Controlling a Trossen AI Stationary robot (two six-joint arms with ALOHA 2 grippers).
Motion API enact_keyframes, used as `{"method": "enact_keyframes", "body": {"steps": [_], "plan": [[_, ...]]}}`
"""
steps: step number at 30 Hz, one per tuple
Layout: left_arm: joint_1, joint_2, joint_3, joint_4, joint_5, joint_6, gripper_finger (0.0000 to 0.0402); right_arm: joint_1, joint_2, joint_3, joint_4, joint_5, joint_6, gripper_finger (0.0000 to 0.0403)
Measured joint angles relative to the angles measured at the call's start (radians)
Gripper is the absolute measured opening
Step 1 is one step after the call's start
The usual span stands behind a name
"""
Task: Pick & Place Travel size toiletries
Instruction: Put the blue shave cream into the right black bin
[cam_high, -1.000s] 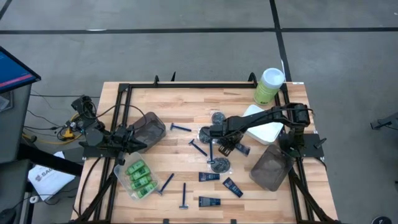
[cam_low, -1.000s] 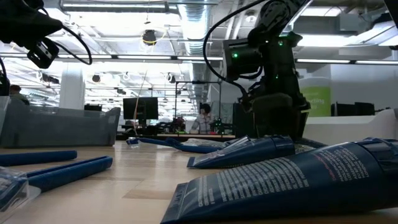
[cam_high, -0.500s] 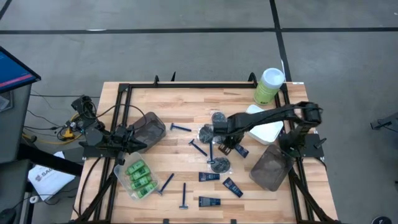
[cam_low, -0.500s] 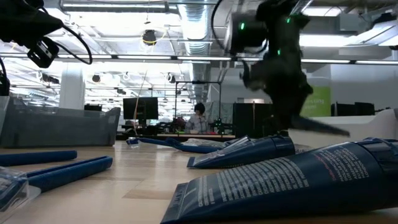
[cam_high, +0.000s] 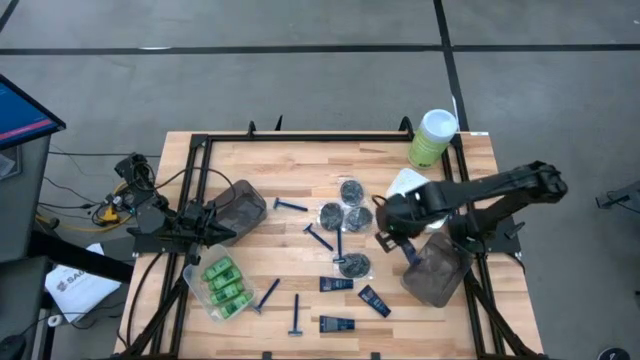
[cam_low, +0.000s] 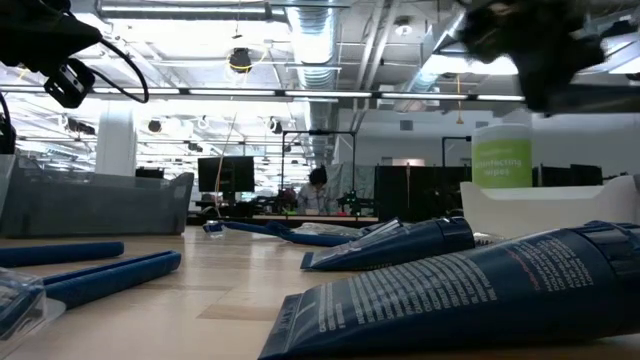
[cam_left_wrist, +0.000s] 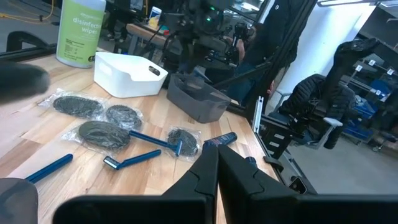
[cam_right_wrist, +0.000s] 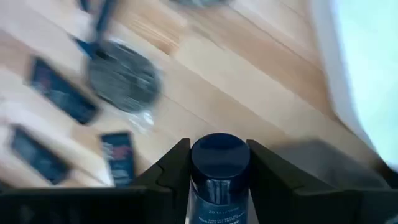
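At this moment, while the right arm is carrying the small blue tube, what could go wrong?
The right gripper holds the dark-blue tube only near its cap, so the tube may slip or swing. The smoky tub lies close beside the white tub, so a release slightly off could land in the wrong one or on the table. The left gripper waits by the other smoky tub.

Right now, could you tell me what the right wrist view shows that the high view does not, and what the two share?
Only the right wrist view shows the right hand shut on a dark-blue tube, cap end between the fingers.

Only the high view shows the whole table: green mini bottles, the pale-green canister, and the left hand waiting at the left edge.

Both show a dark round item in clear wrap and loose dark-blue tubes on the wood.
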Motion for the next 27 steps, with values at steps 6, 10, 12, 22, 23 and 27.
{"method": "enact_keyframes", "body": {"steps": [6,10,12,22,23,27], "plan": [[0.000,0.000,0.000,0.004,0.000,0.000,0.0002,0.159,0.034,0.000,-0.140,0.014,0.222,0.0116],[0.000,0.000,0.000,0.006,0.000,0.000,0.0002,0.233,0.092,0.000,-0.154,0.010,0.301,0.0116],[0.000,0.000,0.000,0.008,0.000,0.000,0.0002,0.258,0.127,0.000,-0.154,0.004,0.307,0.0116],[0.000,0.000,0.000,0.010,0.000,0.000,0.0002,0.330,0.252,0.000,-0.142,-0.056,0.239,0.0120],[0.000,0.000,0.000,0.010,0.000,0.000,0.0002,0.336,0.254,0.000,-0.136,-0.056,0.239,0.0121],[0.000,0.000,0.000,0.011,0.000,0.000,0.0002,0.348,0.250,0.000,-0.101,-0.054,0.239,0.0125]]}}
